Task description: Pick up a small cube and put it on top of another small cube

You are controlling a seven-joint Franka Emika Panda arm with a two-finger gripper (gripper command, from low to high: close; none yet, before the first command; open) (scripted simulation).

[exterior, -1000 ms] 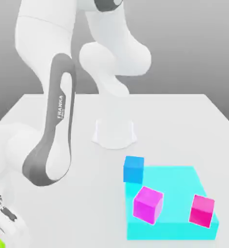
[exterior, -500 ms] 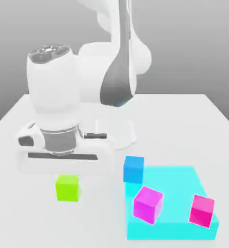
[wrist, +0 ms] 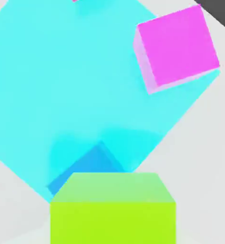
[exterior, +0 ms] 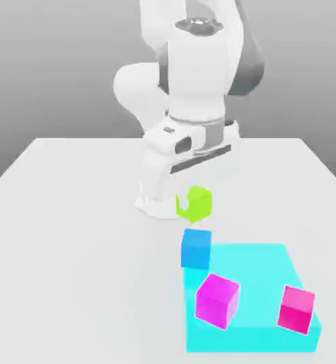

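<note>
The end effector (exterior: 192,195) is hanging at the centre of the exterior view, just above the middle of the frame, and it is gripping the green cube (exterior: 194,203), which is riding clear of the surface (exterior: 71,234) with nothing under it. The blue cube (exterior: 196,248) is sitting almost straight below, slightly lower in the frame, resting on the upper-left corner of the flat cyan slab (exterior: 256,298).

In the hand view the green cube (wrist: 112,208) is filling the lower centre, and the blue cube (wrist: 88,167) is peeking out just beyond its far edge, shifted a little toward the left of the frame. So the two are nearly lined up but not quite; judging from this, the coming move is calling for a small sideways correction and then a straight descent.

The magenta cube (exterior: 217,300) and the pink-red cube (exterior: 297,308) are standing on the slab, well apart from the drop line.
</note>
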